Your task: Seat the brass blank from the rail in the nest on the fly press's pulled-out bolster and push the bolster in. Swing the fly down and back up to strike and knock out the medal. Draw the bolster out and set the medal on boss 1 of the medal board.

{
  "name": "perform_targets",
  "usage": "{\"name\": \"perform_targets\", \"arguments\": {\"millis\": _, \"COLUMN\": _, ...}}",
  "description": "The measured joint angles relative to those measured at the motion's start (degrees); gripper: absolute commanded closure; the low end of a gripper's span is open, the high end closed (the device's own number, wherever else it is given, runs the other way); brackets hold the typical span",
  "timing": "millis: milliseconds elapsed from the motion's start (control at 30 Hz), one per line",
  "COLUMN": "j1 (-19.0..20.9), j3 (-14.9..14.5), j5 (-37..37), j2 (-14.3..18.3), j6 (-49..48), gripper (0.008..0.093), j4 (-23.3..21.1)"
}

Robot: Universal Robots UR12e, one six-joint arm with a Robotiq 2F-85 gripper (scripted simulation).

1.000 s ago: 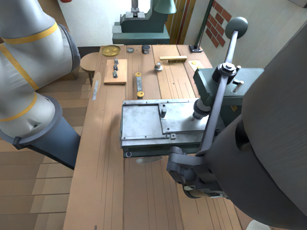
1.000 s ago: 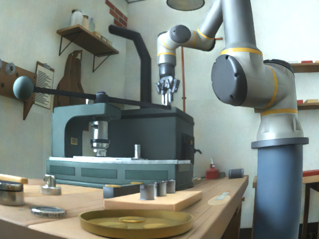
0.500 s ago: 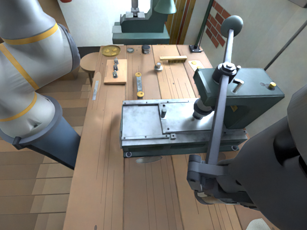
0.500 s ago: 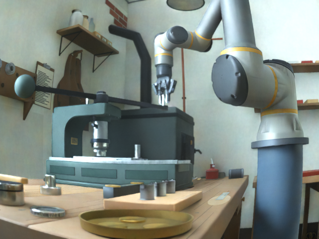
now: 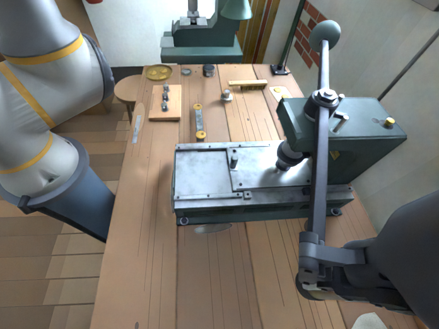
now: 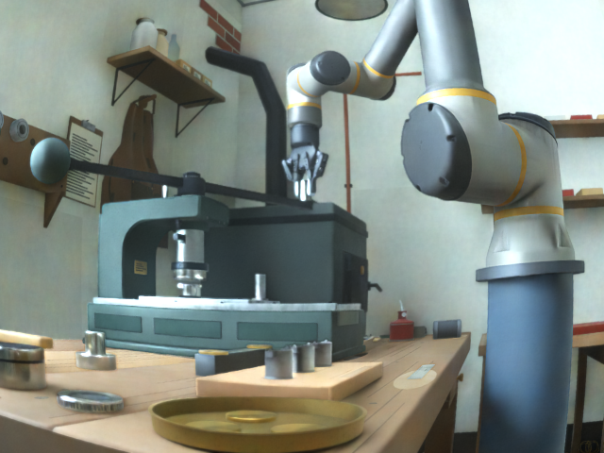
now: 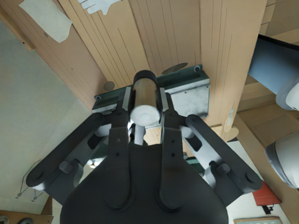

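Note:
The brass blank is hidden under the ram (image 5: 286, 161) of the fly press (image 5: 340, 138), whose bolster (image 5: 248, 170) is pushed in with its upright knob (image 5: 233, 161) showing. The fly arm (image 5: 321, 148) crosses the press top, a ball weight (image 5: 324, 31) on its far end. My gripper (image 7: 144, 106) is at the arm's near end, its two fingers closed on either side of the upright cylindrical fly handle (image 7: 144, 100). The medal board (image 5: 165, 102) with its three bosses lies at the bench's far left, beyond the rail (image 5: 199, 120), which carries two brass blanks.
Behind the bench stand a second green press (image 5: 202, 39) and a brick wall. A brass tray (image 5: 158, 72), a brush (image 5: 247, 83) and small metal parts lie along the far edge. My arm's base column (image 6: 524, 361) stands left of the bench.

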Motion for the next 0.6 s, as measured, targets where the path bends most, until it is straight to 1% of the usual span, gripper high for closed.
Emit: {"name": "perform_targets", "arguments": {"millis": 600, "j1": 0.9, "j3": -2.6, "j5": 0.0, "j2": 2.3, "j6": 0.9, "gripper": 0.0934, "j4": 0.3}}
